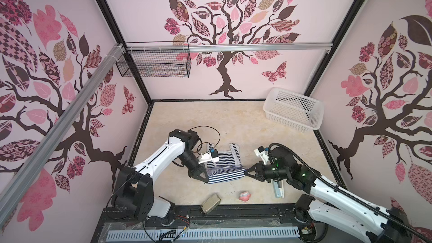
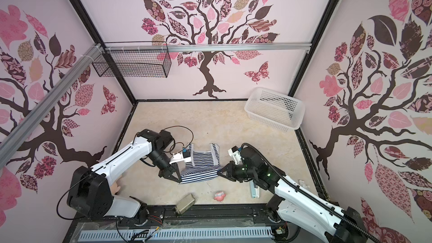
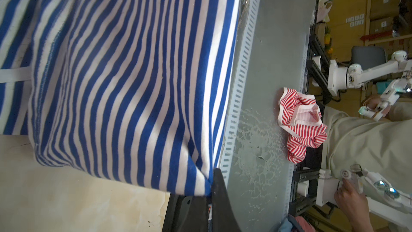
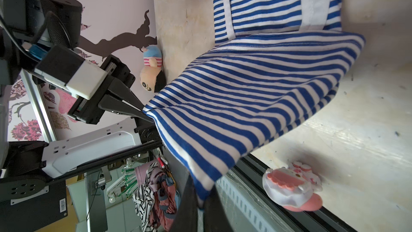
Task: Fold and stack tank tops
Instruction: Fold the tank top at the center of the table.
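While its straps lie flat on the beige bench [image 1: 233, 122], the navy-and-white striped tank top [image 1: 223, 167] sits mid-bench near the front edge, its hem raised off the surface. The left jaws are clenched on one hem corner, the right jaws on the opposite corner, cloth stretched between them. A pink toy [image 1: 244, 196] lies just in front; a white basket [image 1: 293, 109] stands at the far right corner.

No text can be read; the small white barcode sticker [image 4: 63, 203] on the black robot base [image 4: 31, 195] is too blurred.
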{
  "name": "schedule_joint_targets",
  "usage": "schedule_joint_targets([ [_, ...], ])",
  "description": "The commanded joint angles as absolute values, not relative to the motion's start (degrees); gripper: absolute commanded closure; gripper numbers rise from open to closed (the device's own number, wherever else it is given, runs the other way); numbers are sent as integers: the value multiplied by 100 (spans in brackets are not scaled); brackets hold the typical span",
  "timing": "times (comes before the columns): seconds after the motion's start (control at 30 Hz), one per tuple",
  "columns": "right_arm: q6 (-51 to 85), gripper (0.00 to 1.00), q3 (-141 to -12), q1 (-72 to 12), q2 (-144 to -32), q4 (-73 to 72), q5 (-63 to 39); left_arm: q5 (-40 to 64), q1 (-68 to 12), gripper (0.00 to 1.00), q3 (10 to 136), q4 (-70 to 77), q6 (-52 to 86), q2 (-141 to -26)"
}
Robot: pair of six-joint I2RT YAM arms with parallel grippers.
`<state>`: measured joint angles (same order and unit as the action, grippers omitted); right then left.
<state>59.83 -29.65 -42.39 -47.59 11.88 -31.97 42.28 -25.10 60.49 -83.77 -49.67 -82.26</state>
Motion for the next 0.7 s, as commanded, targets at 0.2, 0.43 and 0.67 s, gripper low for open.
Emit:
schedule_joint_targets([
  [0.2, 6061, 98, -2947, -4306, -4510, 1468, -3243, 4049, -2795, 100, 5989, -8288, -4939, -8297],
  [0.43, 5890, 95, -3439, -4300, -5127, 1426, -3189, 3929, -2628, 100, 6345, -8064, -4864, -8343],
  [0.67, 5747, 96, -4108, -3987, -5895, 1455, -3204, 4192, -1807, 100, 7081, -8361, -5247, -8982],
])
